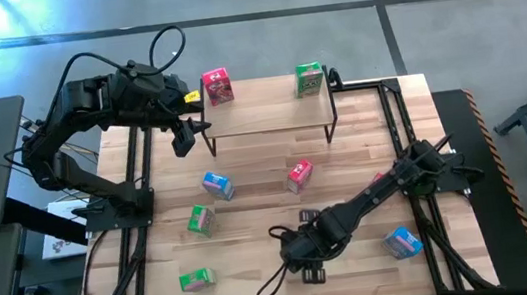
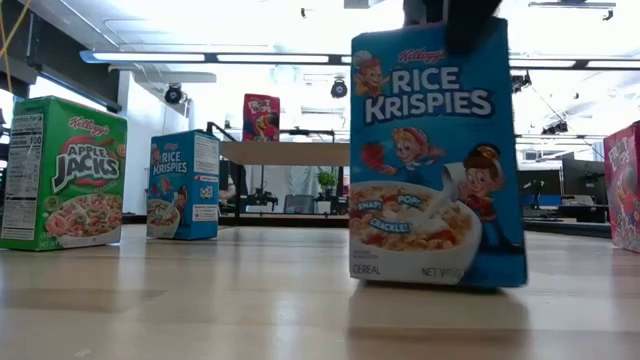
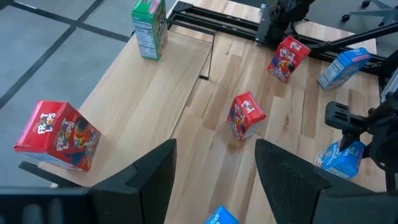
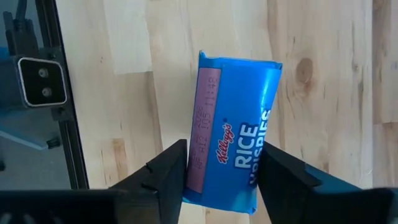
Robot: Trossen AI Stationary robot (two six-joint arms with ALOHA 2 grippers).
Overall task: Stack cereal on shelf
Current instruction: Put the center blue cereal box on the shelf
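My right gripper is shut on a blue Rice Krispies cereal box that stands upright near the table's front edge. In the high view the gripper hides this box. The shelf stands at the far side, and a red box and a green box stand on its top. My left gripper hangs open above the shelf's left end, holding nothing. Loose on the table are a blue box, two red boxes, two green boxes and another blue box. My right gripper pinches the blue box near its top edge between its two fingers. One finger lies on the printed front face and the other on the back. The fingers come from above, pointing steeply down, near one top corner. The box is upright, its bottom on the table.
Black rails run along the table's left and right sides. In the low view a green Apple Jacks box and a blue box stand at the left, and a red box at the right edge. Bare wood lies between the loose boxes.
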